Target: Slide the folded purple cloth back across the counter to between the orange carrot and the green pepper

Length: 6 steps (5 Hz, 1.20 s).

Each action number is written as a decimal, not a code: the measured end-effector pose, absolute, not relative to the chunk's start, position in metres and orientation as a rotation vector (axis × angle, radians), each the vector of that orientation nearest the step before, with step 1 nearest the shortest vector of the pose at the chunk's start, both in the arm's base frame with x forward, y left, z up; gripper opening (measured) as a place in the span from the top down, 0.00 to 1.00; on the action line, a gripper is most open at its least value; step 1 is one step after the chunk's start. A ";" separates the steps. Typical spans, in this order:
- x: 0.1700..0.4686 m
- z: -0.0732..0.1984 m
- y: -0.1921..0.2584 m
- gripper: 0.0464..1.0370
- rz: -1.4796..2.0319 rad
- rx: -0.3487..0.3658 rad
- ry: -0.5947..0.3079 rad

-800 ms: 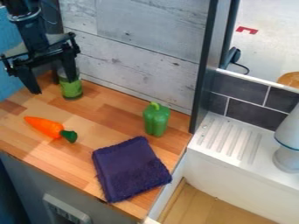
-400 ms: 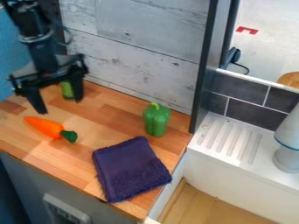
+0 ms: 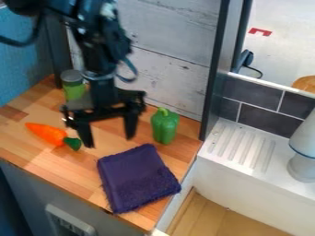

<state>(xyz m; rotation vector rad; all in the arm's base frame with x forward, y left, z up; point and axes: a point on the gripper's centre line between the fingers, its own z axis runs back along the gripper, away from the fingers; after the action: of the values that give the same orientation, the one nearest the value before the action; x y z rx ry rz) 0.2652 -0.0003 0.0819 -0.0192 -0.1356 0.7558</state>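
The black gripper (image 3: 111,141) hangs open over the wooden counter, with nothing between its fingers. It is between the orange carrot (image 3: 45,133) on the left and the green bell pepper (image 3: 164,126) on the right, above and behind the folded dark purple cloth (image 3: 137,177). The carrot lies with its dark green top towards the gripper, near the left finger. The pepper stands upright close to the back wall. A jar with a green label (image 3: 73,86) stands at the back left, partly behind the arm.
The wooden counter (image 3: 66,167) ends at a front edge on the lower left. A dark upright post (image 3: 215,73) stands at its back right corner. Beyond it are a white ridged drainboard (image 3: 243,145), a sink basin and a grey-white object (image 3: 304,156) at the right edge.
The arm and its open gripper have moved right and down in the view, from the back left by the jar to above the middle of the counter. The jar is more exposed now.
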 end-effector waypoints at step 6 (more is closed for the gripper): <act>0.280 0.002 -0.032 0.04 0.627 0.090 -0.195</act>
<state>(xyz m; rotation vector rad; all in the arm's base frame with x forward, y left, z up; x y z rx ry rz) 0.2798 -0.0315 0.0020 0.0899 -0.1946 0.6266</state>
